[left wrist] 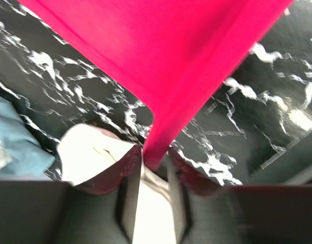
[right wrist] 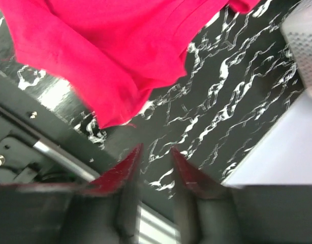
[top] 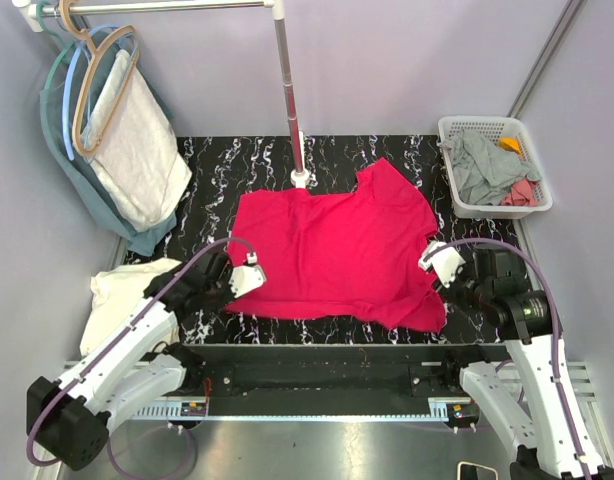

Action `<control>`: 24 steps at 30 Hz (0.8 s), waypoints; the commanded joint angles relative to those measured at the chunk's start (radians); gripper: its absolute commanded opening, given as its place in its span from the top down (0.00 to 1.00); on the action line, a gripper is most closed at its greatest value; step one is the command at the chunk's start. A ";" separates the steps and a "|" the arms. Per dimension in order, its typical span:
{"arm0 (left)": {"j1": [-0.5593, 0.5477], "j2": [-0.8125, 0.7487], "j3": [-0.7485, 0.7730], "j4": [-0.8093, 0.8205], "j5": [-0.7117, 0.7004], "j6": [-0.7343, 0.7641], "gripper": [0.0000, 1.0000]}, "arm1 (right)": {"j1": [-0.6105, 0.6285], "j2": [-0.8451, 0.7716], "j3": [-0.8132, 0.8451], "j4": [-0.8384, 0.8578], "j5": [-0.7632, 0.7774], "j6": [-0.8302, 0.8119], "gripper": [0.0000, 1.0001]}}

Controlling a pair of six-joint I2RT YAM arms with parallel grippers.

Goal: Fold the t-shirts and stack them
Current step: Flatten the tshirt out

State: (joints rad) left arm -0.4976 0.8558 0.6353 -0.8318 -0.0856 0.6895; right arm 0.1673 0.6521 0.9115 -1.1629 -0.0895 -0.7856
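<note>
Crimson t-shirt, flat, lightly rumpled.

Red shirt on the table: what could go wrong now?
1. A corner of the red shirt sits between the left gripper's fingers. If that arm pulls away, it might drag and wrinkle the cloth.
2. The shirt's corner in front of the right gripper is bunched and lies near the table's front edge. It could slip over the edge, or make a crooked fold.
</note>
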 commanded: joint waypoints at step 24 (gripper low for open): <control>0.212 0.692 0.616 0.543 -0.052 -0.142 0.01 | -0.006 0.792 0.401 0.656 0.183 0.292 0.00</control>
State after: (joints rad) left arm -0.3191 1.4109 1.1332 -0.3912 -0.1608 0.6033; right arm 0.1642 1.3045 1.2083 -0.6628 0.0692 -0.5858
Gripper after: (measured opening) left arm 0.988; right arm 0.994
